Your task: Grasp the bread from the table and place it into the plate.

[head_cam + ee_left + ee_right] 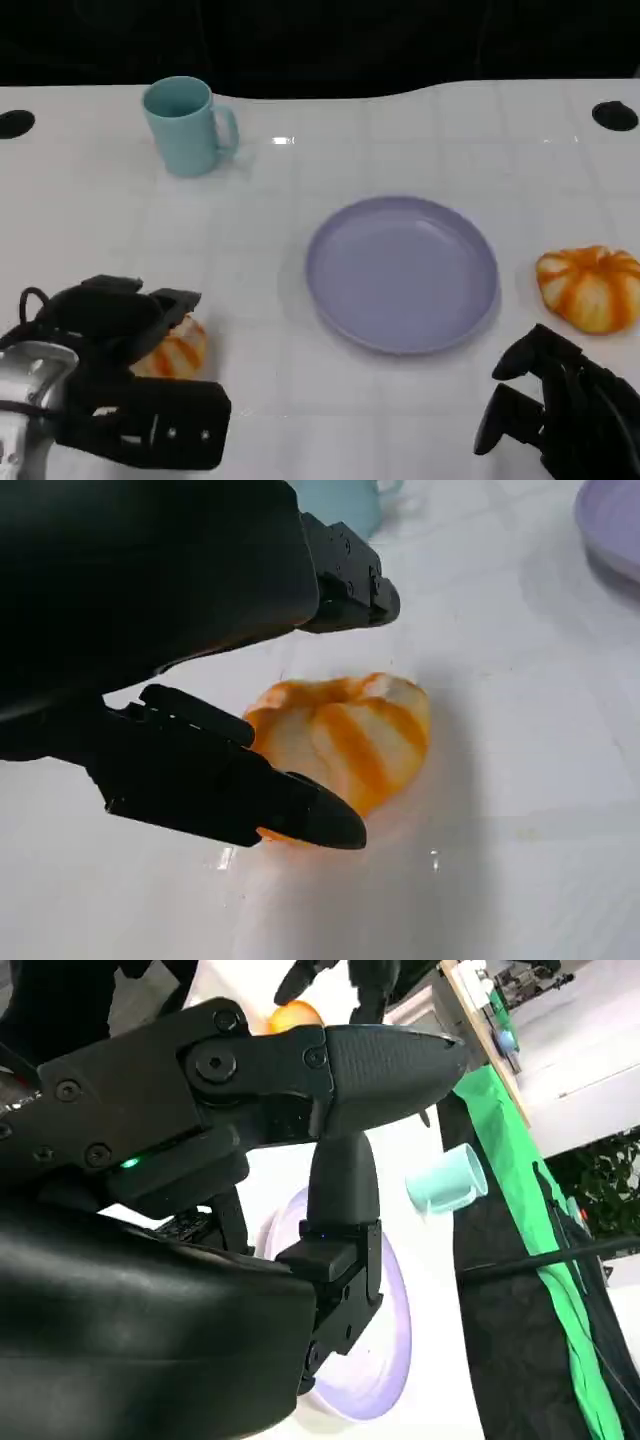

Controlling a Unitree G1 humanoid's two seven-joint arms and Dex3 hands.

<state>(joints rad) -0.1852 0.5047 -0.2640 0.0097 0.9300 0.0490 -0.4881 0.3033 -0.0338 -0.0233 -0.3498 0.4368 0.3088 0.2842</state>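
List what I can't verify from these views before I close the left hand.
- Head view: the left hand covers most of the near orange-striped bread roll; contact cannot be told.
- Left wrist view: a finger hides the roll's near edge.
- Head view: the right hand is cut by the edge.

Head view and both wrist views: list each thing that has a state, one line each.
plate: upright, nothing in it.
mug: upright, handle toward the plate.
bread by the left hand: on the table, fingers on both sides, not lifted.
bread at the right: on the table, untouched.
left hand: open around the bread.
right hand: holds nothing.
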